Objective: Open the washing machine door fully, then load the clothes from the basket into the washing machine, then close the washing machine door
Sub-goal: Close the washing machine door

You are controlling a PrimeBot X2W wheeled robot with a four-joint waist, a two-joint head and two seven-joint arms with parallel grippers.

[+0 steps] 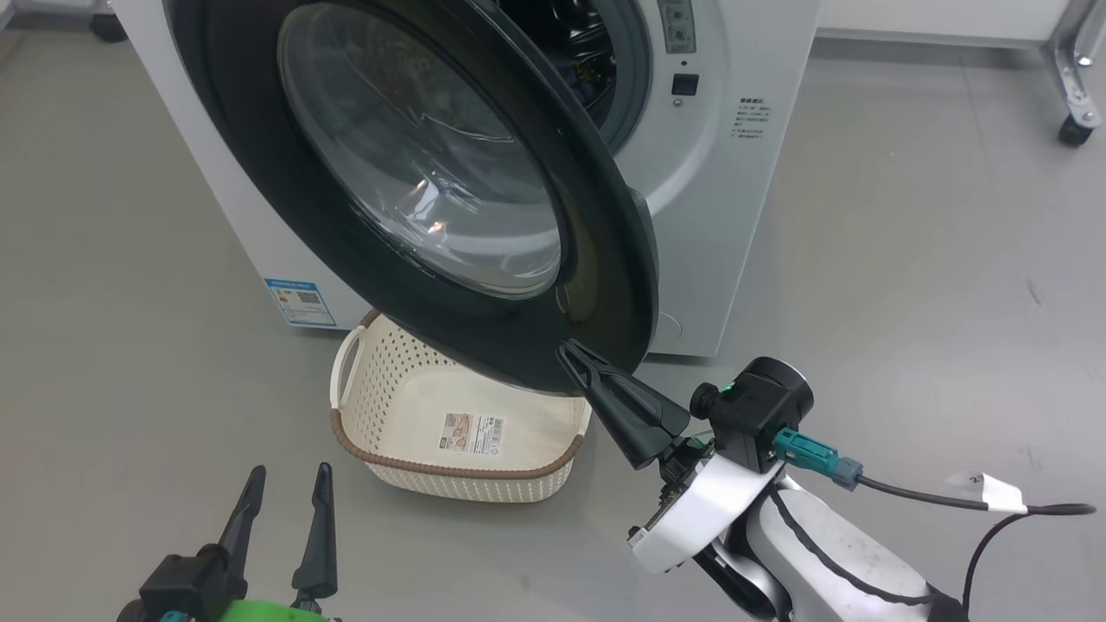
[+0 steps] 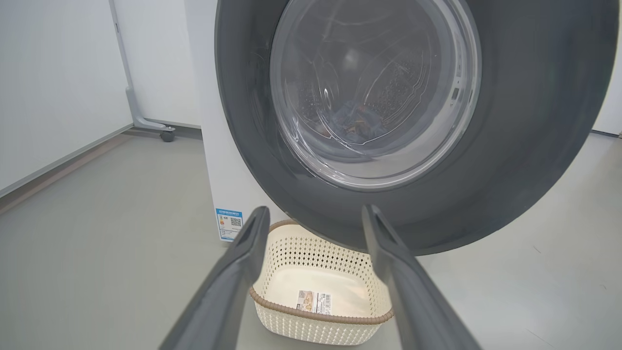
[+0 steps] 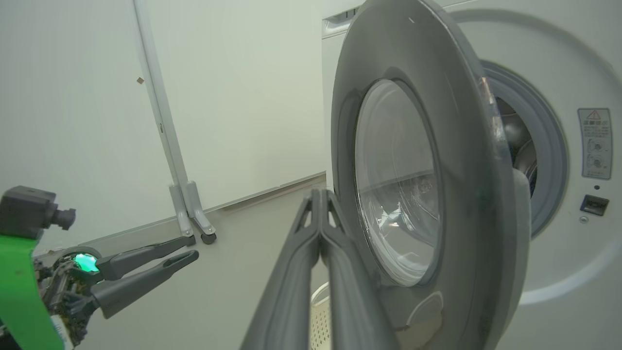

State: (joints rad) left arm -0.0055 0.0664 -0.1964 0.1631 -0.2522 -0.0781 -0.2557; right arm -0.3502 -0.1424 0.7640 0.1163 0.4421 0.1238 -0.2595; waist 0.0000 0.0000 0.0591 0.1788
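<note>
The white washing machine stands ahead with its round black-ringed door swung partly open. My right gripper is shut and empty, its tips touching the door's outer black ring at its lower edge; in the right wrist view the gripper lies against the door's face. My left gripper hangs open and empty at the lower left, short of the basket. The cream basket sits on the floor under the door, holding just its sticker. Blue and brown clothes show through the door glass, inside the drum.
A blue label is low on the washer's front. A wheeled metal frame leg stands at the far right, and another castor leg by a white wall panel on the left. Grey floor surrounds the basket.
</note>
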